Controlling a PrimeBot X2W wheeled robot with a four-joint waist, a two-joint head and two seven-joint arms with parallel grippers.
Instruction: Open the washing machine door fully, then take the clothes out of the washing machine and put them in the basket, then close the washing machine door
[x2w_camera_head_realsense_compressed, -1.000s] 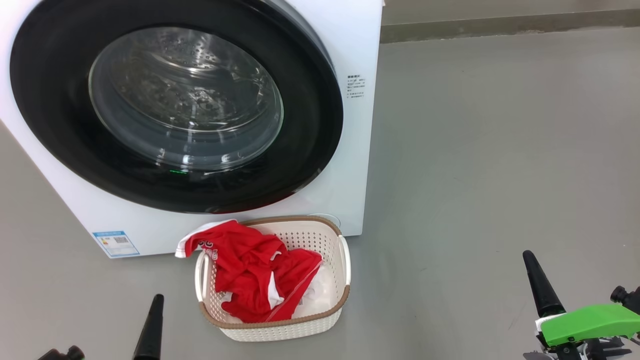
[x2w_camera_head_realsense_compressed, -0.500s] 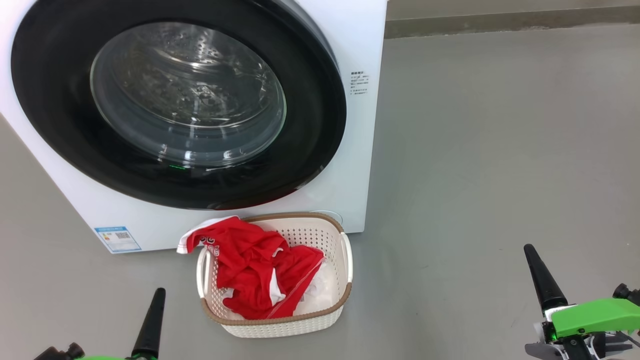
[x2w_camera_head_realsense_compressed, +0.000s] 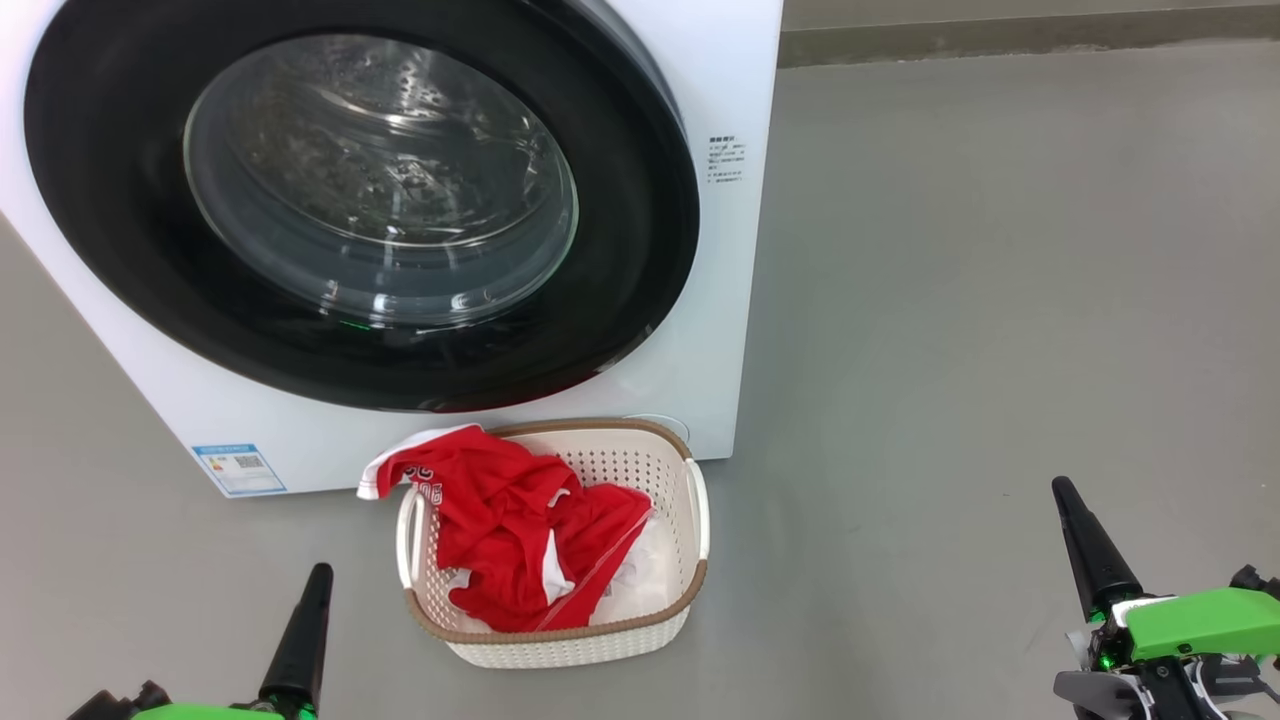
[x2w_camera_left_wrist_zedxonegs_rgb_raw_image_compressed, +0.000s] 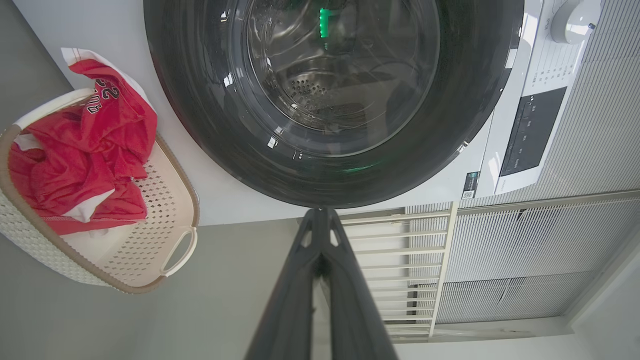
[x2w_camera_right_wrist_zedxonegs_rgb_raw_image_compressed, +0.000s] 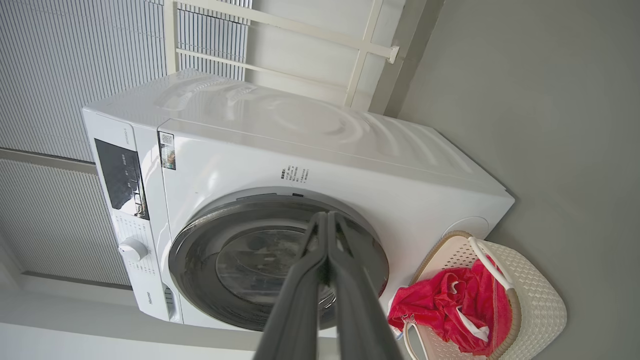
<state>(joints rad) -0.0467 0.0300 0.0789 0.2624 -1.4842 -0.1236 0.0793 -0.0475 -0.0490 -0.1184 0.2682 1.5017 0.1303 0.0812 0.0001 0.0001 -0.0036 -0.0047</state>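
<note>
both pairs of jaws are pressed together on nothing, the left gripper (x2w_camera_head_realsense_compressed: 316, 585) low between 8 and 9 o'clock from the basket (x2w_camera_head_realsense_compressed: 560, 652) and the right gripper (x2w_camera_head_realsense_compressed: 1068, 500) well apart at 4 o'clock, which reads to me as arms held clear with no carrying left. the basket sits on the floor (x2w_camera_head_realsense_compressed: 950, 300) at 6 o'clock under the washing machine door (x2w_camera_head_realsense_compressed: 120, 260), handy for a short drop, and the clothes (x2w_camera_head_realsense_compressed: 500, 540) lie heaped in it, one white-trimmed edge draped over its 10 o'clock corner. the door looks flush against the washing machine (x2w_camera_head_realsense_compressed: 720, 300), drum bare behind the glass, so i'd judge the job about finished.
</note>
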